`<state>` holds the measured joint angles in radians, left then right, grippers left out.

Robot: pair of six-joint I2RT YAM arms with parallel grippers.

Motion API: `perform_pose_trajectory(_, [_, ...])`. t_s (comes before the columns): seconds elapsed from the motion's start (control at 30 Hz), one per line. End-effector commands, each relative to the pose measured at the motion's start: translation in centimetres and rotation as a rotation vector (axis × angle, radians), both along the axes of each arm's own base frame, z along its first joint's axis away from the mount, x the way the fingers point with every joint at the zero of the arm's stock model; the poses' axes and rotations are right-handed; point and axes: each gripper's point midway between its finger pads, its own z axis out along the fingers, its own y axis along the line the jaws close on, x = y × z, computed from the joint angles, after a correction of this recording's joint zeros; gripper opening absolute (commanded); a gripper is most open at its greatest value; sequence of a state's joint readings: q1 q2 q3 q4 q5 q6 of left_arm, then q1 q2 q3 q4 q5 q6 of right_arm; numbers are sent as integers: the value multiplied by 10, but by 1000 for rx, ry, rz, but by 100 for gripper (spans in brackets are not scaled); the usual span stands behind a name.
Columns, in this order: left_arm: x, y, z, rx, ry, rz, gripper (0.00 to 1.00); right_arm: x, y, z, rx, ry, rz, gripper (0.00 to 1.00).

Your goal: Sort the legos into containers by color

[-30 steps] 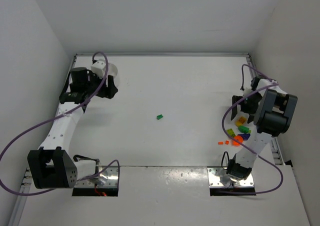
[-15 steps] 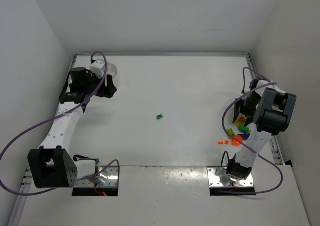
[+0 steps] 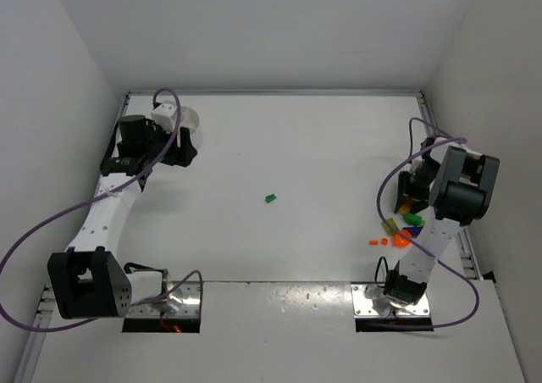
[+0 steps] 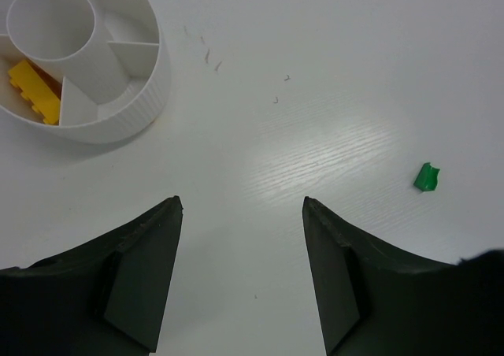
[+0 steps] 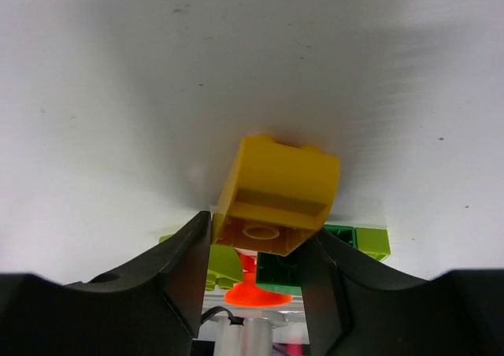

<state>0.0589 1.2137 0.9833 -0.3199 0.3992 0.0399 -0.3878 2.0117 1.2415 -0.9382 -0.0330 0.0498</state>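
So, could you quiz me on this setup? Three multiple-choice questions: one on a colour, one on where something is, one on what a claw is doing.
1. What colour is the brick inside the white dish? A blue, B red, C yellow.
2. Where is the lone green brick? A on the open table between the arms, B in the dish, C in a gripper.
3. The left gripper is: A clamped on the dish, B open and empty, C clamped on a brick.
Answers: 1 C, a yellow brick lies in one section. 2 A, it sits alone mid-table. 3 B, its jaws stand apart with only table between them.
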Motion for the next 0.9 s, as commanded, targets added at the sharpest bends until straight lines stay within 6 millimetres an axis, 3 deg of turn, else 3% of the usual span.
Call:
perform_pose_trajectory(0.0, [6,2,3,-15,-21,4,68,21,4,-1,31,-82,77,47])
perform_pose_trajectory(0.23, [4,-3,4,-30,-22,-21,68,32,19,-6,52,-132,375,56])
perform_pose_trajectory(0.4, [3,-8,3,-40,-26,-56,68,52,20,-1,23,-206,570,56])
perform_pose_trajectory(0.53, [-1,-15,8,-52,-42,-95,68,77,33,2,4,-273,774,59])
perform_pose_trajectory(0.63, [-2,-16,9,-56,-51,-103,68,102,38,13,-33,-364,823,65])
perform_pose_trajectory(0.77, [-4,-15,14,-47,-75,-94,68,117,47,25,-36,-475,783,70])
perform_pose_trajectory(0.83, [-5,-13,23,-38,-113,-87,68,107,53,21,-19,-494,767,70])
perform_pose_trajectory(0.87, [-7,-13,22,-38,-113,-87,68,106,53,31,-30,-532,748,70])
